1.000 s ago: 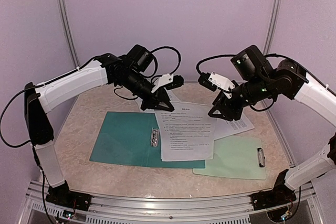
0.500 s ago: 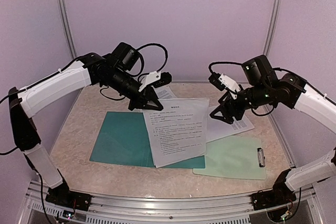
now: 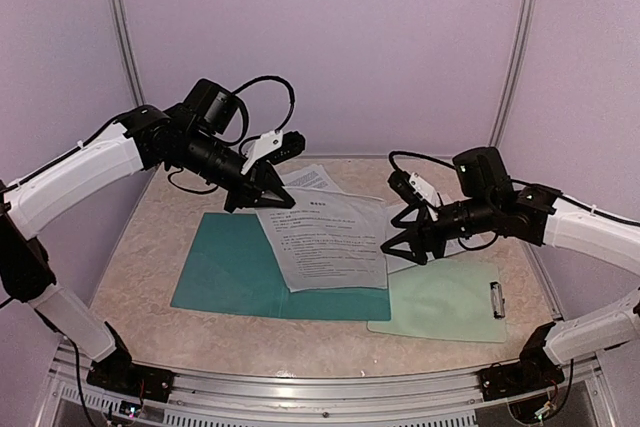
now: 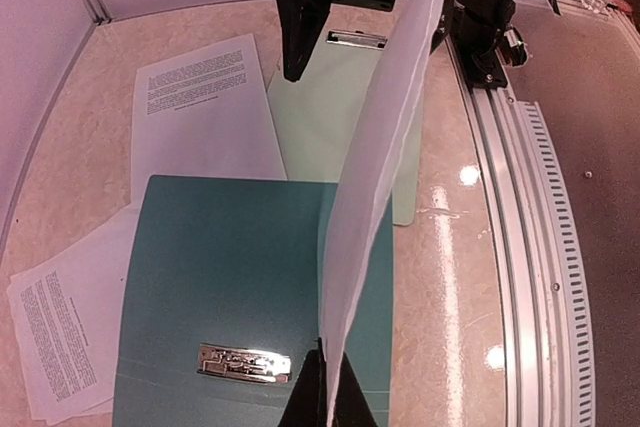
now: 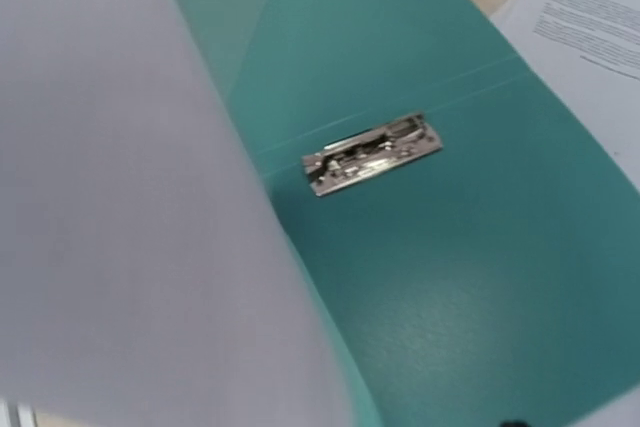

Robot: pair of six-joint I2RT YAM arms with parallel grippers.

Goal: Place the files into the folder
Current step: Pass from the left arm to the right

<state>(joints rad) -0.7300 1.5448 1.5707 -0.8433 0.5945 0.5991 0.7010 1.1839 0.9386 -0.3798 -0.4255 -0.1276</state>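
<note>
The dark teal folder (image 3: 225, 267) lies open on the table, its metal clip (image 4: 245, 363) showing. My left gripper (image 3: 262, 197) is shut on the far left corner of one white file (image 3: 330, 242). That sheet slopes down over the folder's right half and looks edge-on in the left wrist view (image 4: 385, 147). My right gripper (image 3: 400, 247) stands open at the sheet's right edge, well above the table. Its fingers are out of the right wrist view, which shows the folder (image 5: 480, 277) and the blurred sheet (image 5: 120, 227). More files lie behind the folder (image 3: 318, 179) and under the right arm (image 3: 458, 242).
A pale mint clipboard (image 3: 450, 302) with a metal clip lies at the front right, touching the folder's right edge. An aluminium rail (image 4: 520, 197) runs along the table's near edge. Purple walls close in the back and both sides.
My left gripper has pulled the sheet leftward over the folder. The right gripper has opened, let go of the sheet's right side and dropped lower and to the left.
</note>
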